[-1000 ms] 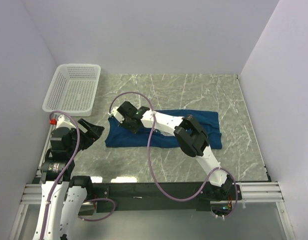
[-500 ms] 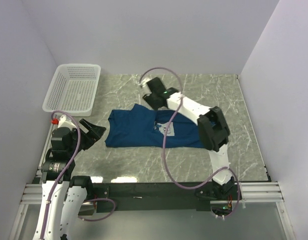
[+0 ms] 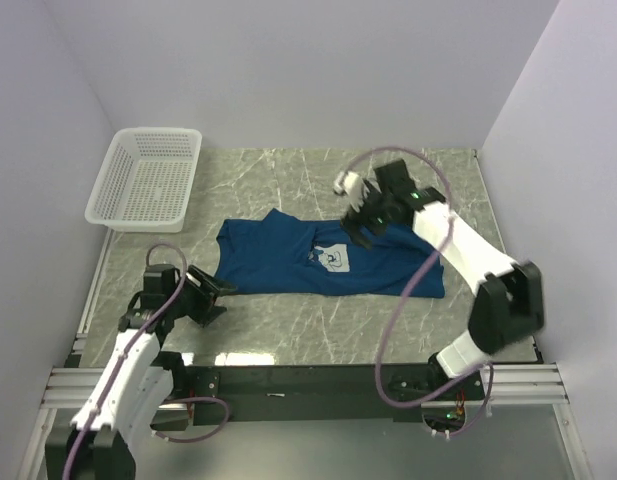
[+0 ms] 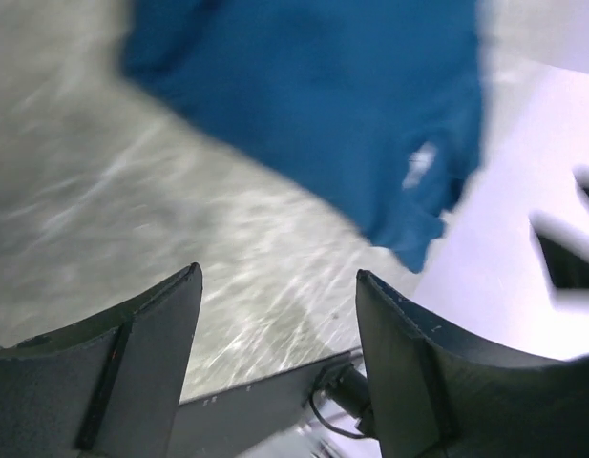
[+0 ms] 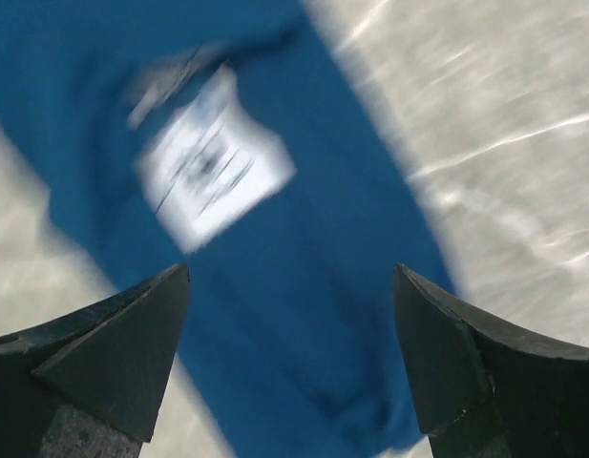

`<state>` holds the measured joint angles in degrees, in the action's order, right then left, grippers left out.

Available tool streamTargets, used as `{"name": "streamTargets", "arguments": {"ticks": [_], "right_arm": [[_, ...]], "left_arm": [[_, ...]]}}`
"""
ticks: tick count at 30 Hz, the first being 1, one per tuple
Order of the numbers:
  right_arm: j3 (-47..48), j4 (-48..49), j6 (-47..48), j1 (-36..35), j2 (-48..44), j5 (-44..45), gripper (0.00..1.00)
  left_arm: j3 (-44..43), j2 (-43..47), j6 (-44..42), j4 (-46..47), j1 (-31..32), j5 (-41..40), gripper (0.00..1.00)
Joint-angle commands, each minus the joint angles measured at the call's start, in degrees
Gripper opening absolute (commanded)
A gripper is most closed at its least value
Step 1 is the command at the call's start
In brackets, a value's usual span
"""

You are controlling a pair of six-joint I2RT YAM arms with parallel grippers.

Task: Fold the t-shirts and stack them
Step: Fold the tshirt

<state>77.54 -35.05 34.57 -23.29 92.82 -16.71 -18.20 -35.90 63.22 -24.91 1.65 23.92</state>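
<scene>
Right pincer (image 5: 292, 272) agape, t-shirt (image 5: 323, 315) print (image 5: 213, 157) blurred

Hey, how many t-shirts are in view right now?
1: the navy t-shirt lies spread mid-table, print facing up. The white basket at far left looks empty, so none seems hidden.

The left pincer (image 3: 212, 298) is sitting low at lower left, jaws gaping and empty. The right arm (image 3: 466, 255) is arching toward upper centre, with the right pincer (image 3: 364, 226) hanging wide open.
</scene>
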Motion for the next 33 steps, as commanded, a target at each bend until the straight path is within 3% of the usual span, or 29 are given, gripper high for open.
{"name": "streamTargets", "arguments": {"ticks": [1,7,12,15,16,19,24,28,33], "right_arm": [[-10.62,-3.99,12.54,1.31,-10.26,-13.36,0.92],[-20.93,-2.48,10.7,3.86,-19.07,-15.28,0.92],[-22.87,-1.78,8.77,4.57,-22.93,-16.34,0.92],[-23.66,-2.13,8.76,4.92,-24.25,-17.04,0.92],[-23.83,-2.39,8.94,5.01,-24.61,-16.95,0.92],[-24.8,-3.62,10.43,5.36,-25.93,-16.51,0.92],[-27.26,-10.2,23.13,5.36,-28.03,-14.68,0.92],[-34.1,-7.85,31.16,6.23,-31.73,-8.1,0.93],[-34.65,-8.71,34.87,10.62,-32.0,-6.49,0.93]], "left_arm": [[-1.13,-5.74,4.36,4.34,1.51,-2.28,0.72],[-6.14,-25.4,8.41,6.44,9.42,-13.98,0.71],[-10.1,-36.59,8.33,9.79,10.22,-22.23,0.65],[-12.56,-41.43,5.79,11.28,10.13,-23.75,0.4],[-13.35,-42.31,4.47,13.28,10.13,-26.1,0.22],[-17.56,-45.3,-1.16,16.45,9.95,-24.99,0.03],[-31.26,-50.93,-8.01,13.66,9.51,-26.12,0.0],[-43.48,-57.34,-11.71,10.06,7.41,-24.72,0.0],[-56.58,-68.76,-17.24,11.46,5.03,-11.13,0.04]]}}
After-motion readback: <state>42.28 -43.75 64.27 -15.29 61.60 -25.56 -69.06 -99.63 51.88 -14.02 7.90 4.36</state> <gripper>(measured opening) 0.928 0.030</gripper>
